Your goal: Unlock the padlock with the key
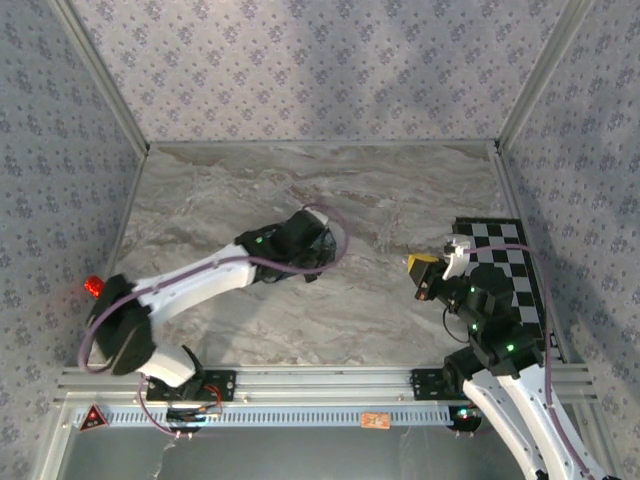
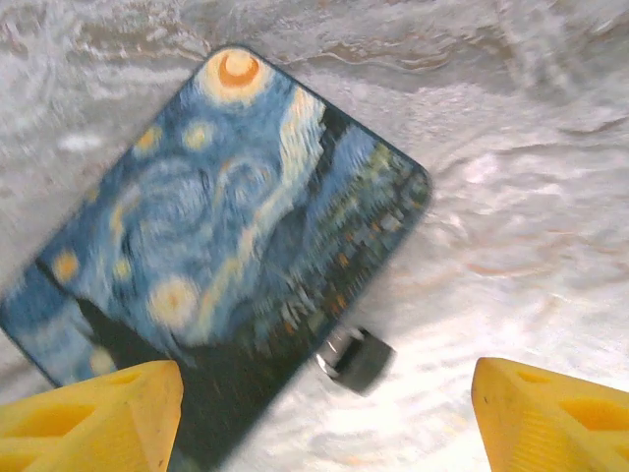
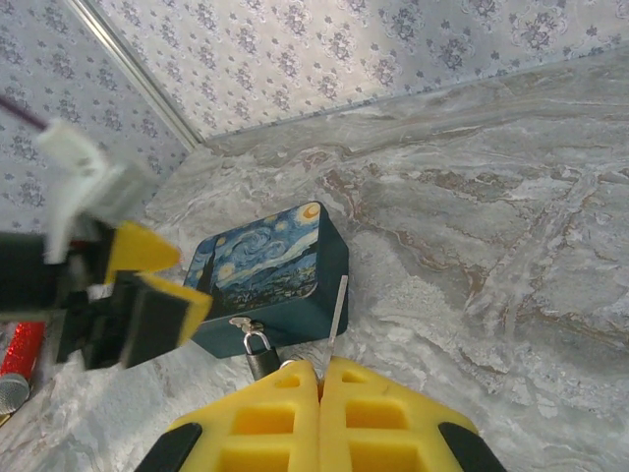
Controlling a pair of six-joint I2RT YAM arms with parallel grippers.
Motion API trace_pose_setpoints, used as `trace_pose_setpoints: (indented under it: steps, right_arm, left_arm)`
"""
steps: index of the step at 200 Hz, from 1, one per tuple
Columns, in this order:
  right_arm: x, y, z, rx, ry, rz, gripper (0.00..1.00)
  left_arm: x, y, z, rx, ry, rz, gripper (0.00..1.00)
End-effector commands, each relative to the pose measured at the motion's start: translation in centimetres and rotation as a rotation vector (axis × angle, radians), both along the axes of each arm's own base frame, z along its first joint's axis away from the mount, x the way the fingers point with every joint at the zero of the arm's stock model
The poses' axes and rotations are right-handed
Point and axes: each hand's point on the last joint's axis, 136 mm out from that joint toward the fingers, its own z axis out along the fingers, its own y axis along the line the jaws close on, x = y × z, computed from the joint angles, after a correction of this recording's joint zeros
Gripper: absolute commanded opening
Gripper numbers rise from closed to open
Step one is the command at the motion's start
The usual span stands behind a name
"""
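Holding the key [image 3: 339,310] as a thin pale blade pinched between closed fingers, the right gripper [image 3: 319,372] sits at the bottom centre of the right wrist view, well away from the padlock [image 3: 259,359]. The padlock sits at the front wall of the blue box [image 3: 265,261], left of centre. In the left wrist view it appears at lower centre, just beside the box edge. The left gripper [image 3: 147,277] hovers above it with fingers spread wide, gripping nothing.

Probable faults:
- The padlock is unrestrained, so key pressure may swing it aside.
- The left fingers may close on the box edge instead of the lock body.
- The blade may twist in the pads under insertion load.
- The keyhole orientation cannot be told, so misalignment is likely.
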Motion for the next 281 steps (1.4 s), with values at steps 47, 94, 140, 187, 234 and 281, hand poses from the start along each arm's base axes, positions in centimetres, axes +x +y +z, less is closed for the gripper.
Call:
trace_pose_setpoints:
  steps: [47,94,140,187,234,281]
  right_arm:
    - [0.2,0.5,0.2,0.043,-0.003,0.016,0.00]
    - [-0.2,0.6,0.1,0.081,-0.015,0.024,0.00]
    - [-0.6,0.9,0.1,0.094,-0.010,0.049,0.00]
    - [-1.0,0.7,0.2,0.104,-0.029,0.043,0.00]
    - [-1.3,0.8,0.0,0.103,-0.027,0.054,0.00]
    - [-1.2,0.8,-0.1,0.108,-0.027,0.056,0.00]
  left_arm:
    - [-5.2,0.9,-3.4,-0.434,0.210,0.239,0.73]
    - [-4.1,0.3,-6.7,-0.490,0.203,0.281,0.68]
    - [-1.9,-0.4,-8.2,-0.487,0.115,0.275,0.57]
    - [-0.9,0.1,-10.2,-0.481,0.088,0.341,0.52]
    - [-0.1,0.3,-11.5,-0.492,0.078,0.378,0.50]
    - [0.7,-0.1,-11.6,-0.519,0.061,0.362,0.46]
